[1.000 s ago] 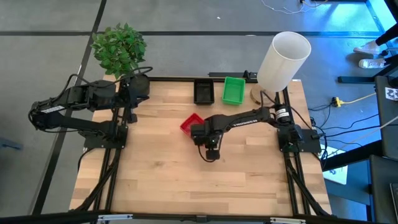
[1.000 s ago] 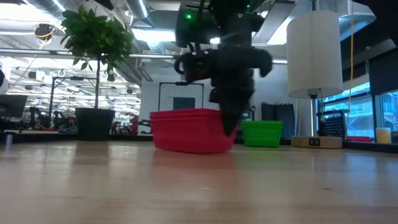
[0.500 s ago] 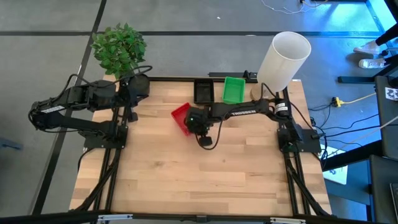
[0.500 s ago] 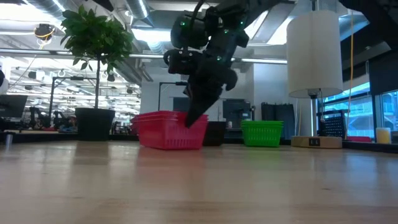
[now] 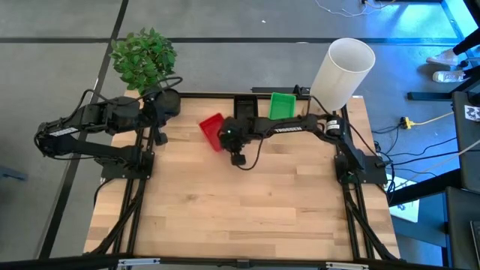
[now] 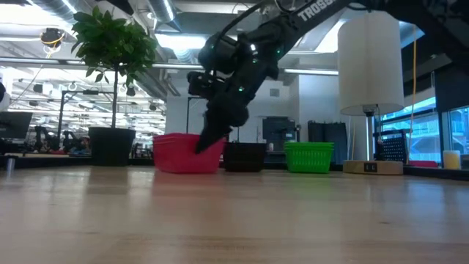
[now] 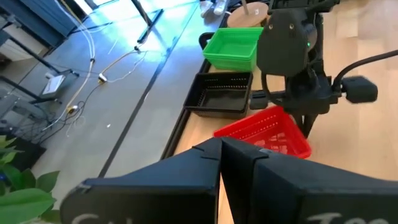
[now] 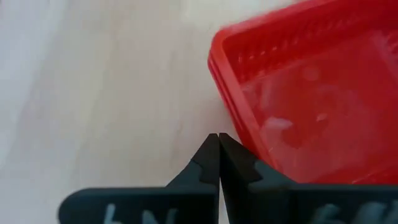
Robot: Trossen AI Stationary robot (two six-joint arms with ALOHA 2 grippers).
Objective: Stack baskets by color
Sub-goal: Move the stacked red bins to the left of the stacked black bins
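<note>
Three basket colours line the wooden table's (image 5: pixel 225 202) far edge: the red stack (image 5: pixel 211 131), long axis skewed diagonally, then black (image 5: pixel 245 107) and green (image 5: pixel 282 106) lying front-to-back. Right gripper (image 5: pixel 224 136), fingers pressed together, touches the red stack; left gripper (image 5: pixel 159 138) likewise closed, parked. Office beyond.

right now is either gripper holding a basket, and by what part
Nothing is held. The right gripper is shut, its tips against the outside of the red basket near the rim, pushing rather than gripping. The left gripper is shut and empty.
</note>
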